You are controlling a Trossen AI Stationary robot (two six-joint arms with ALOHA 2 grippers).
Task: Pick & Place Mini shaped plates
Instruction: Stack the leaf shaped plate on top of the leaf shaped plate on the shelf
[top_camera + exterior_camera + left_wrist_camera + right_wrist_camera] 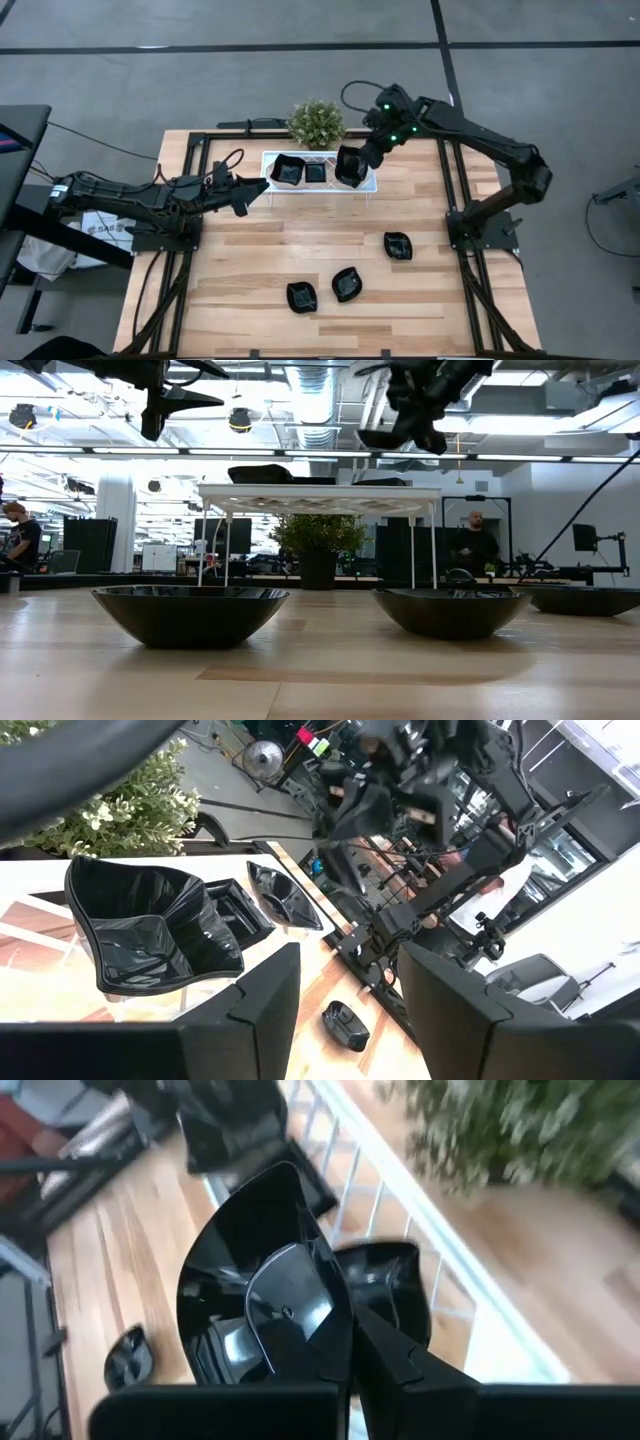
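Note:
Mini shaped plates, glossy and black, lie in two groups. Three rest on the wood table near its front: (398, 245), (347, 284), (302, 296). Three more sit in the white lattice tray (272, 158): a wavy one (140, 930), a small square one (235, 910) and one at the right end (285, 895). My right gripper (362, 158) hangs above the tray's right end, shut on another plate (250, 1295). My left gripper (345, 1010) stands open just left of the tray, with nothing between its fingers. My right gripper pinches the plate by its rim (338, 1315), one finger over the hollow side and the other behind it. The fingers slant down from the table's far right. The plate is lifted clear above the tray and tilted only slightly, nearly level.
A small green potted plant (317, 122) stands right behind the tray. The tray is raised on thin white legs (222, 545). Black frame rails (455, 180) run along the table's sides. Bare wood lies between the tray and the three front plates.

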